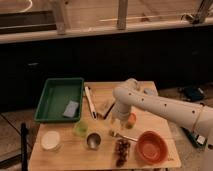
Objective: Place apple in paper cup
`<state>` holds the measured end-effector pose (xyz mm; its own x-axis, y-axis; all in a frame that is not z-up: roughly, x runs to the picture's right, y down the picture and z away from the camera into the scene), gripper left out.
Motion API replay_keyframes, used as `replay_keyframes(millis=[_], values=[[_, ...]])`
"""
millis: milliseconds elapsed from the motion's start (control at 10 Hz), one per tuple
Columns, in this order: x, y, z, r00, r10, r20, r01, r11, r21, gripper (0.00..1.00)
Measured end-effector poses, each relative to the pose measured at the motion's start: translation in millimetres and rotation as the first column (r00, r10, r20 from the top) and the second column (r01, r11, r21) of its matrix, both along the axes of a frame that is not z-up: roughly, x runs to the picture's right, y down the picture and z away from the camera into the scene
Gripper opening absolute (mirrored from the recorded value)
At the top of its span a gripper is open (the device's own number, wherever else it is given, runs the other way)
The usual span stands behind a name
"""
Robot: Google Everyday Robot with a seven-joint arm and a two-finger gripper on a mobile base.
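The apple [131, 120], small and orange-red, lies on the wooden table [165, 125] right of centre, partly hidden by my arm. My gripper [117, 126] hangs down from the white arm's bent elbow, just left of the apple and close above the table. The white paper cup [50, 140] stands at the table's front left, far from the gripper and the apple.
A green tray [52, 90] with a blue sponge [71, 108] sits at the back left. A green cup [80, 129], a metal cup [93, 140], dark grapes [121, 148] and an orange-red bowl [151, 146] line the front. A white elongated item [90, 101] lies mid-table.
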<state>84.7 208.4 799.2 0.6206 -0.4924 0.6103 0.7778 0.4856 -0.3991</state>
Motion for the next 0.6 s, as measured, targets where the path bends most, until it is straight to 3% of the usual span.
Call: replay_keyframes(millis=[300,600], values=[[14,-9,-5.0,0.993,0.060,-0.100,-0.061,0.9982,-0.004,0.80],[30,-15,-6.6,0.974,0.099,-0.203,-0.101,0.9949,0.002,0.80]])
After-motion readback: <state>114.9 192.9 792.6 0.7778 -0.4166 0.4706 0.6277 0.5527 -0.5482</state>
